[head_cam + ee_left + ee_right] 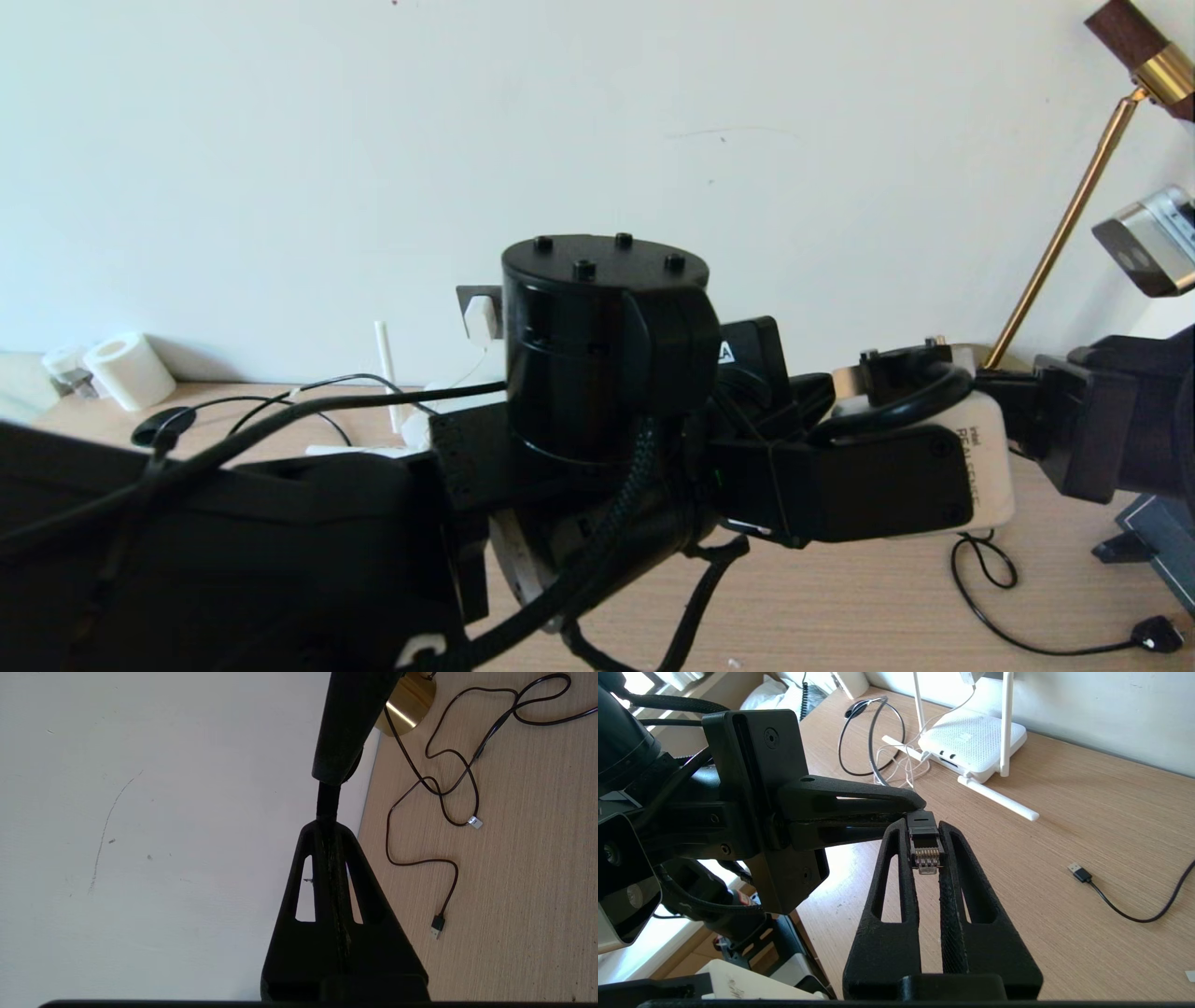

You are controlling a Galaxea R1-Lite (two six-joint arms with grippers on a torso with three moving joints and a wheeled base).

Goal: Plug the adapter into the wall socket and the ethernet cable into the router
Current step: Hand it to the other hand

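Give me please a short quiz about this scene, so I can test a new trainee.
1. True or false: the adapter already sits in the wall socket.
2. What is between the fingers of the right tool? A) the ethernet cable, at its connector B) a pen C) a key
3. Fill in: the left tool is shut on the same ____.

Key: 1 true; 2 A; 3 cable.

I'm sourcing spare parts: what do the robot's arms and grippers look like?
Both arms are matte black. The left arm has a cylindrical joint capped with bolts and a braided cable sleeve. The right gripper and left gripper have tapered, slotted black fingers. A white camera sits on a wrist.
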